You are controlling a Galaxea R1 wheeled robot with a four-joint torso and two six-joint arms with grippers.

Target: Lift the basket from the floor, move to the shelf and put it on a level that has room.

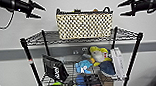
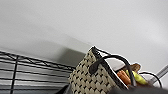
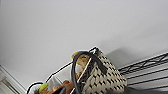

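Note:
The checker-woven basket (image 1: 84,25) stands upright on the top wire level (image 1: 47,37) of the black shelf (image 1: 28,56). Both grippers hang in the air apart from it. My left gripper (image 1: 40,11) is up at the basket's left, open, with nothing between its fingers. My right gripper (image 1: 123,9) mirrors it at the basket's right, also open and empty. The left wrist view shows the basket (image 2: 95,76) with a dark loop handle (image 2: 113,63) and orange and yellow items inside. In the right wrist view the basket (image 3: 103,76) and its handle (image 3: 75,67) show beside the wire tier (image 3: 147,66).
Lower tiers hold plush toys (image 1: 99,55), a blue toy (image 1: 83,65), a black box (image 1: 54,68) and a white box (image 1: 117,62). A pale wall (image 1: 77,3) with a grey band stands right behind the rack. A black cable (image 1: 5,22) hangs under my left arm.

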